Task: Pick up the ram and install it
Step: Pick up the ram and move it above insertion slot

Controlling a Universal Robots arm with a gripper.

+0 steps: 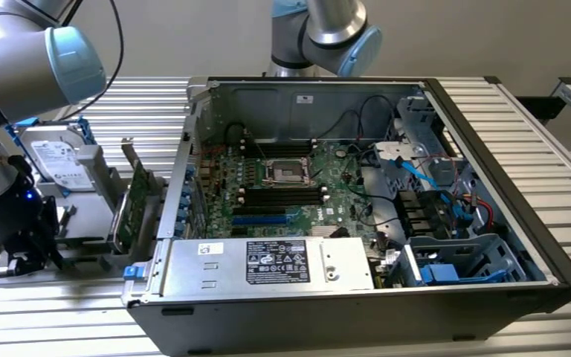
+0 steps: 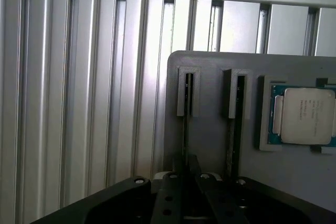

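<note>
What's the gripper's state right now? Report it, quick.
The gripper: at the ram standing in the grey holder; nearly shut.

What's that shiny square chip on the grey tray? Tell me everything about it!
The square silver metal-topped chip has faint print on its lid, with a green board edge showing around it. It lies flat inside a raised grey frame on the grey plastic tray, beside two upright slotted holders. Nothing else touches it.
</note>
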